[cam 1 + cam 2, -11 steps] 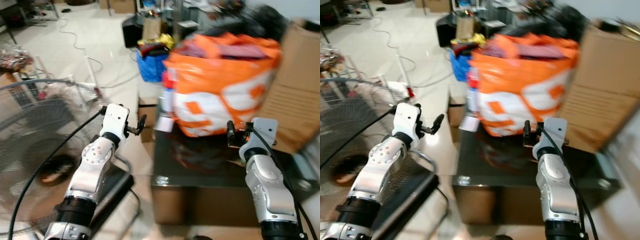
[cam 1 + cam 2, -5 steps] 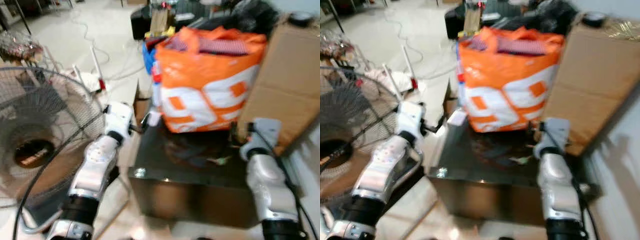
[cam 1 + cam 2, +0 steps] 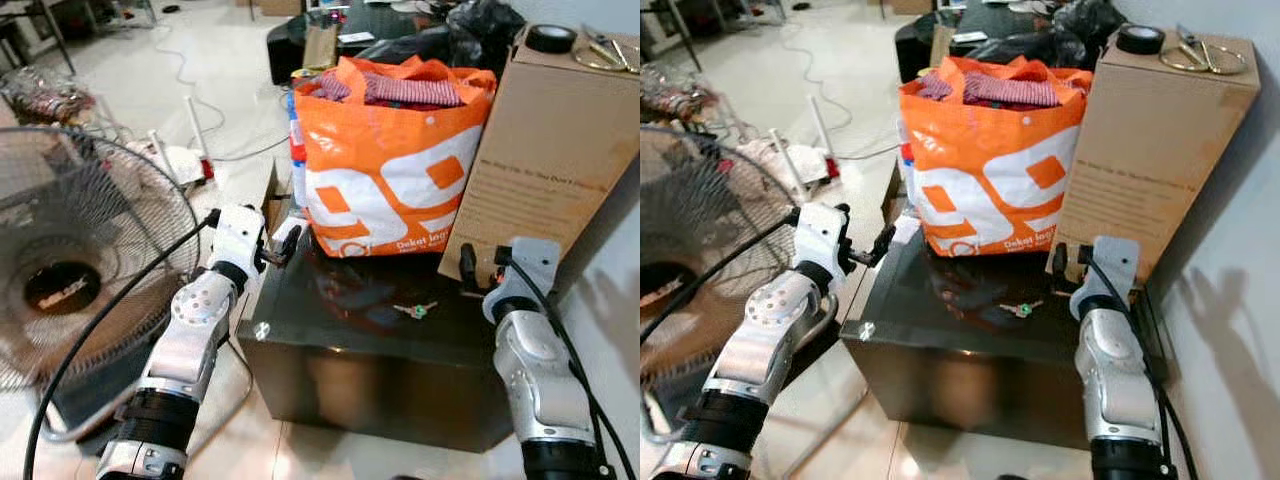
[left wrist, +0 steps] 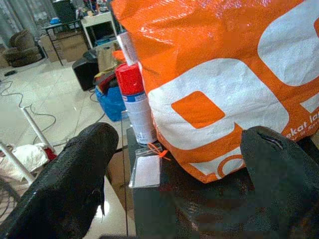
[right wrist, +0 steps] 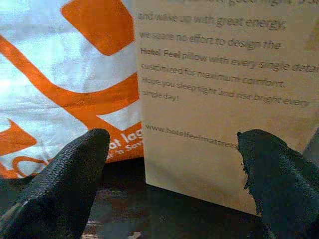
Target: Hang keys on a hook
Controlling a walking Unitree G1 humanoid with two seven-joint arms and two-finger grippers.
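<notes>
A small bunch of keys [image 3: 414,310] with a green tag lies on the dark glossy table [image 3: 350,330], in front of the orange bag [image 3: 385,170]. My left gripper [image 3: 283,246] hovers open over the table's left edge, to the left of the keys. My right gripper [image 3: 466,268] is held open at the table's right side, just before the cardboard box [image 3: 540,150], a little right of the keys. Neither gripper touches the keys.
A red-capped spray can [image 4: 135,102] stands beside the orange bag at the table's back left, with a white tag [image 4: 147,171] lying before it. A standing fan [image 3: 75,270] is on the floor to the left. A tape roll [image 3: 549,38] lies on top of the box.
The camera has moved and steadied, so the table, the bag and the box now look sharp. The keys lie in the same spot on the table.
</notes>
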